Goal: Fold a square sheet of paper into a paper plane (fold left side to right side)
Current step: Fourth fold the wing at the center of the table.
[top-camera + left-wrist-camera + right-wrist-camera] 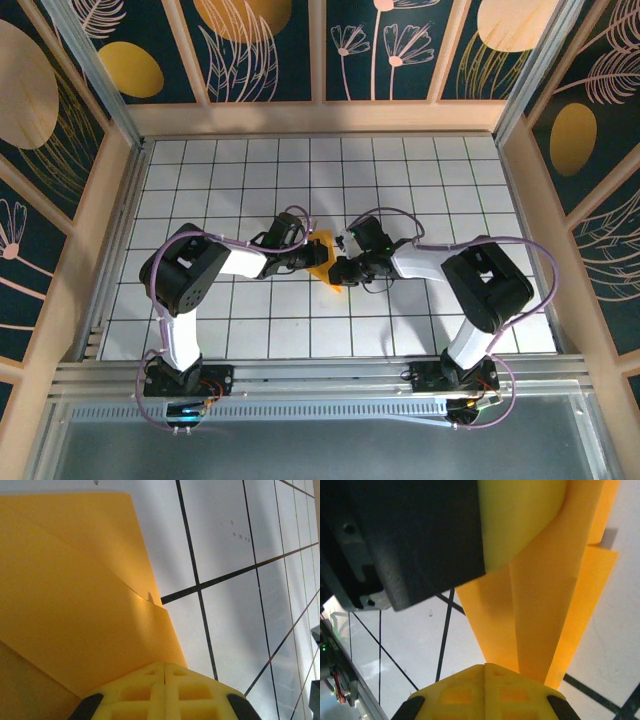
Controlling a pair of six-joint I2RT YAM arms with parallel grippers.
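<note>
The orange-yellow sheet of paper (pixel 330 276) lies at the table's middle, folded into a narrow pointed shape with overlapping flaps. My left gripper (pixel 317 256) comes in from the left. Its yellow fingertips (pixel 164 669) are shut tight together, with their tips down on the paper (pixel 75 605), which runs under them. From the right, my right gripper (pixel 344 270) is shut the same way (pixel 484 669), touching the narrow end of the paper (pixel 540 620). A left finger (pixel 520 520) presses the far part of the paper. I cannot see paper between either pair of jaws.
The white grid-tiled table (pixel 450 180) stretches all round the paper. Wooden-framed wall panels (pixel 310 110) enclose it at the back and sides. A metal rail (pixel 320 375) with the arm bases runs along the near edge.
</note>
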